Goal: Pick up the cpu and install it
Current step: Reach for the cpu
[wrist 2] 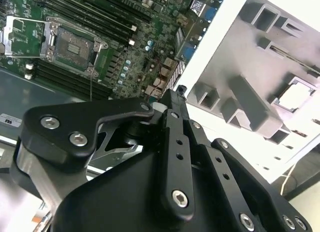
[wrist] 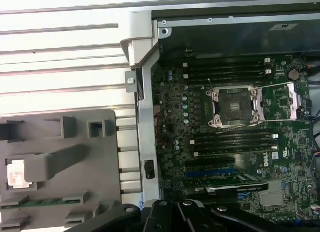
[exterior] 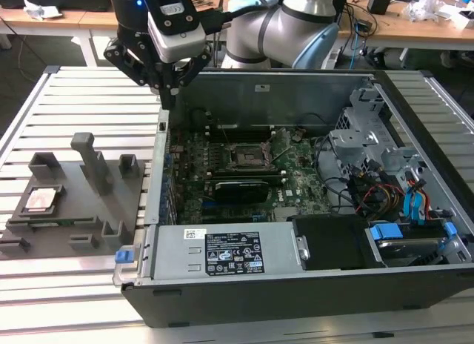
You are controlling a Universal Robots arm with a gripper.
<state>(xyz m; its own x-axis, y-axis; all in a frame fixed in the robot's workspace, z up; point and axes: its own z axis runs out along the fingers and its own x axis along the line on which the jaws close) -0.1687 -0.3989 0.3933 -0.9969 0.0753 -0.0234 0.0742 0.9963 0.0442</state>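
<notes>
Silvery cpu (exterior: pixel 41 201) lies in a grey tray (exterior: pixel 78 214) on the slatted counter (exterior: pixel 74 99), well apart from the gripper (exterior: pixel 169 99); glare bleaches it in the first wrist view. Jaws look clenched and empty, over the case (exterior: pixel 296 299) wall. Both wrist views show the socket (wrist: pixel 235 108) open; the exterior view shows desks (exterior: pixel 59 21) behind.

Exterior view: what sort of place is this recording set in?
Probably a robotics lab workbench: an open black metal desktop computer case lies on a slatted silver metal table, a grey plastic fixture tray beside it, and light wooden desks behind.
</notes>
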